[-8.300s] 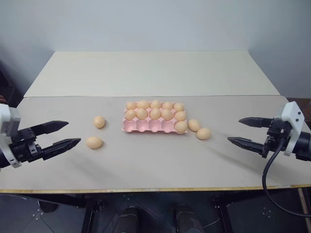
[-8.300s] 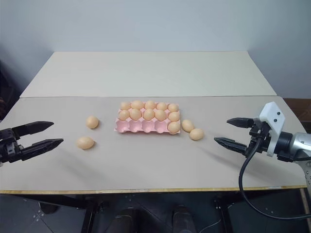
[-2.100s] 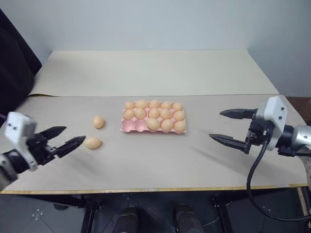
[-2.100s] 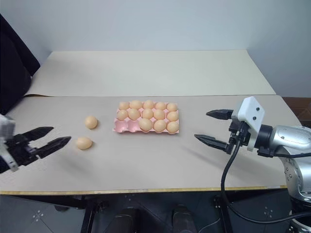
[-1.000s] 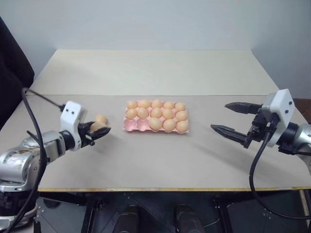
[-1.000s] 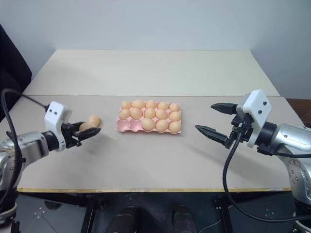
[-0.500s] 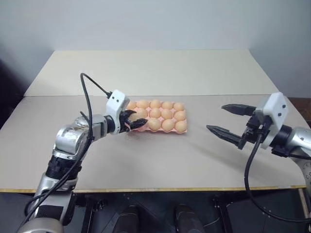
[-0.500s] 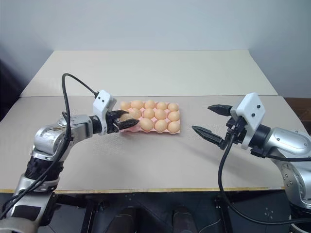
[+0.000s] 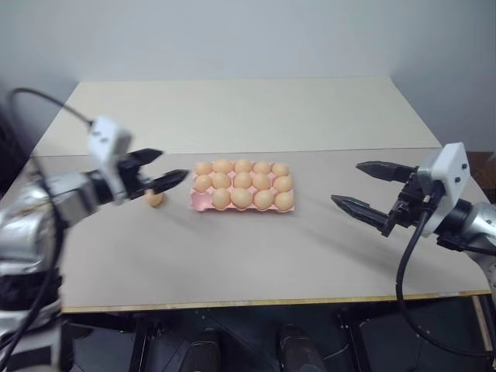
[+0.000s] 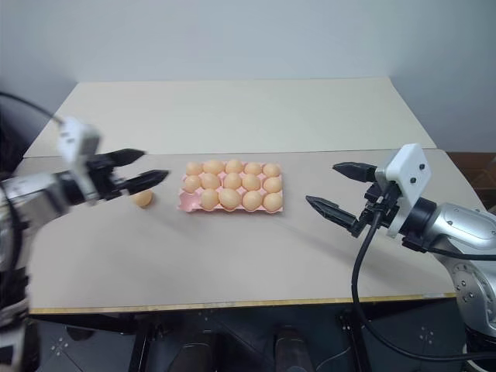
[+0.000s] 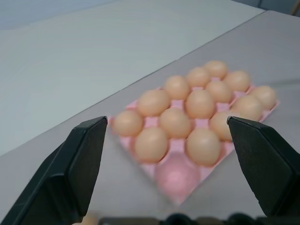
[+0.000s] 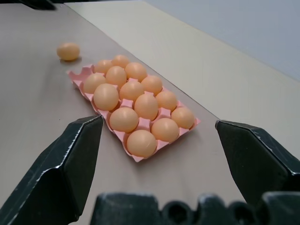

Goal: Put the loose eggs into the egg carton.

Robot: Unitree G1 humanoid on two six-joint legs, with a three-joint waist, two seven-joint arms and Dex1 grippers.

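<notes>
Left eye view shows the flat pale-pink moulded egg carton point(image 9: 203, 202) lying mid-worktop, its long side running left to right across the beige worktop point(image 9: 256, 256). Smooth tan-orange eggs fill fourteen of its cups; the near-left corner cup is bare pink. One loose tan-orange oval egg point(image 9: 154, 198) lies on the worktop just left of the carton, apart from it, its long axis hard to judge. The left hand point(image 9: 164, 169) hovers above that egg, black fingers spread and holding nothing. The right hand point(image 9: 359, 186) hangs well to the carton's right, fingers spread wide, empty.
</notes>
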